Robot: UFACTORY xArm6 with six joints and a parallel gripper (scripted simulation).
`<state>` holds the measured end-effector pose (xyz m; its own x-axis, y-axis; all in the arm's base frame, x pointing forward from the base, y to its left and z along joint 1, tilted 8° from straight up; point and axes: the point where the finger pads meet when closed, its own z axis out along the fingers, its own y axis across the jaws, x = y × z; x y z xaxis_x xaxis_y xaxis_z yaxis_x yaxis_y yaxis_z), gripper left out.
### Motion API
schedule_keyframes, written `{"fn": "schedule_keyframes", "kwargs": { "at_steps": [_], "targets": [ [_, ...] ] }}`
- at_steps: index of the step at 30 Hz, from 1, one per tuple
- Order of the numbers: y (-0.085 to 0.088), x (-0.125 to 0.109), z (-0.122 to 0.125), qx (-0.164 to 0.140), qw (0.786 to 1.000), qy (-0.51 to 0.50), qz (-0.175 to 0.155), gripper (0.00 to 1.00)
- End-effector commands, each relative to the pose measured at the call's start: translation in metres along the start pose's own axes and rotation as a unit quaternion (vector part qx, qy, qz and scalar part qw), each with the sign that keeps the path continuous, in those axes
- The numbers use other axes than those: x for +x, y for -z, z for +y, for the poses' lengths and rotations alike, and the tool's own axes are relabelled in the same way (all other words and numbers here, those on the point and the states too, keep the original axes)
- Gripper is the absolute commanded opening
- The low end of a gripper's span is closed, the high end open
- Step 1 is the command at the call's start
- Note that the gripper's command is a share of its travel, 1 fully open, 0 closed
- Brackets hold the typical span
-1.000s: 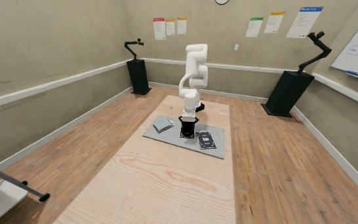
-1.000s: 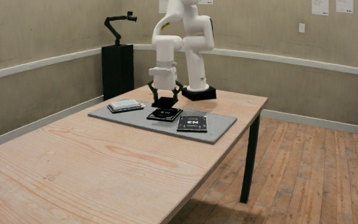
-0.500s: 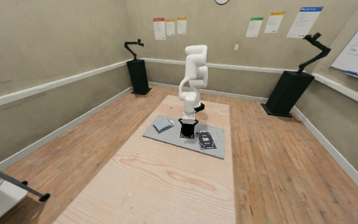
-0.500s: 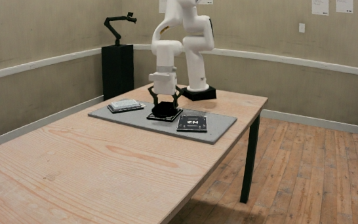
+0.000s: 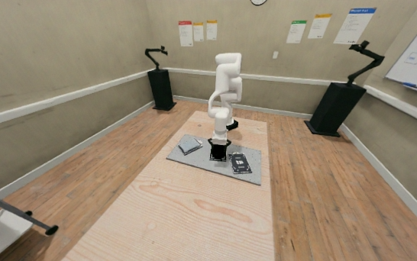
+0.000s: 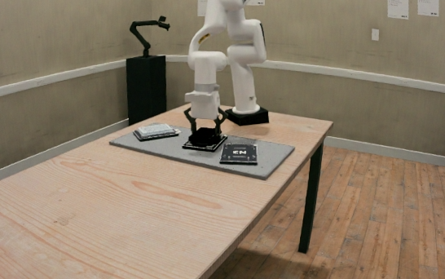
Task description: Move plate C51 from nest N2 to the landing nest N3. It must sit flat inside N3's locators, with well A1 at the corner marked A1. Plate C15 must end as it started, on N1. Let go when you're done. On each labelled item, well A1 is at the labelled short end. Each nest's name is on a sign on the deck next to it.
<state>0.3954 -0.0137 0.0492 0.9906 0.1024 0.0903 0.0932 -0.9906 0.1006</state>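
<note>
My gripper points straight down over the middle nest on the grey deck. It is shut on a black plate, C51, with a finger on each side. The plate is level and sits very low on this nest; I cannot tell if it touches it. The right nest, N3, is a flat black square with a white label and holds nothing. The pale plate C15 lies on the left nest.
The arm's black base stands on the wooden table just behind the deck. The table's right edge is close to N3. Two black pedestals with camera arms stand on the floor by the walls.
</note>
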Motion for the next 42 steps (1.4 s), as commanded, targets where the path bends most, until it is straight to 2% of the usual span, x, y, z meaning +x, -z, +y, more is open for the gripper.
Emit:
{"fn": "schedule_keyframes", "kwargs": {
  "at_steps": [1,27,42],
  "targets": [
    [0.001,0.002,0.0,0.0,1.0,0.0,0.002,0.0],
    [-0.012,0.001,0.0,0.0,1.0,0.0,0.002,0.0],
    [-0.012,0.002,0.0,0.0,1.0,0.0,0.002,0.0]
  ]
}}
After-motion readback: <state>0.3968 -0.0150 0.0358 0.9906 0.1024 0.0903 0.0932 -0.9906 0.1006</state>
